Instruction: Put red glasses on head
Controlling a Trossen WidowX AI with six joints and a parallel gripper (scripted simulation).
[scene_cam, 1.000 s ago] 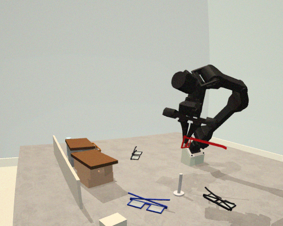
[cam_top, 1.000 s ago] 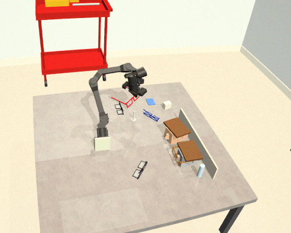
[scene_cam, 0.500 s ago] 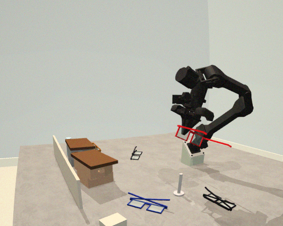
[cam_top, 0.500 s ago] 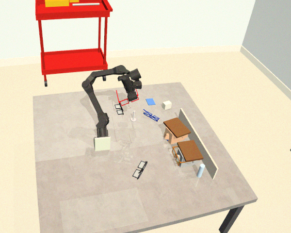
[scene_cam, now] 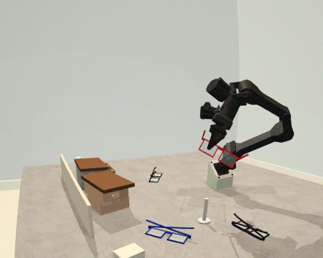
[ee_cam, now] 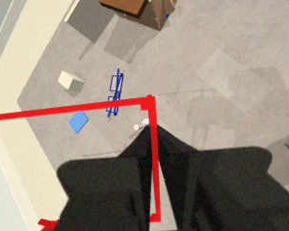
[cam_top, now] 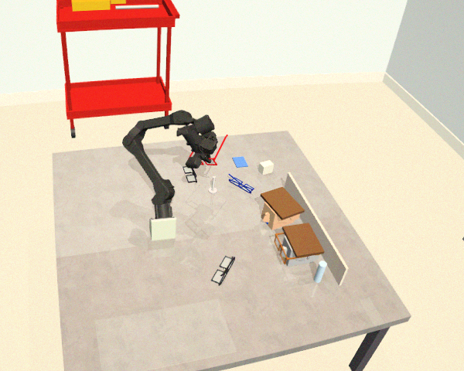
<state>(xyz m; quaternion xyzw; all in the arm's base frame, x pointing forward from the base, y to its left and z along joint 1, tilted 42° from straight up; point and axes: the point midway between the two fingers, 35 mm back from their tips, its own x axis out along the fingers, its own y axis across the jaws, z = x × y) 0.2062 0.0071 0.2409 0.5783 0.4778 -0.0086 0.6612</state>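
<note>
Red glasses point(cam_top: 221, 148) point(scene_cam: 220, 149) point(ee_cam: 154, 159) hang gripped in the pincer point(cam_top: 209, 160) point(scene_cam: 209, 148) point(ee_cam: 151, 128), well apart from the 2 brown-roofed display boxes point(cam_top: 282, 202) point(scene_cam: 107, 181) point(ee_cam: 127, 6).

You get the top view from high above the gripper point(cam_top: 208, 160) point(scene_cam: 209, 147) point(ee_cam: 154, 129), angled down over the whole table point(cam_top: 144, 279) point(scene_cam: 161, 202) point(ee_cam: 183, 53). Your exterior view faces it from lower and nearer, across the table; the wrist view looks past its fingertips, closest, sharing the blue glasses point(cam_top: 240, 183) point(scene_cam: 167, 233) point(ee_cam: 116, 92) with both.
</note>
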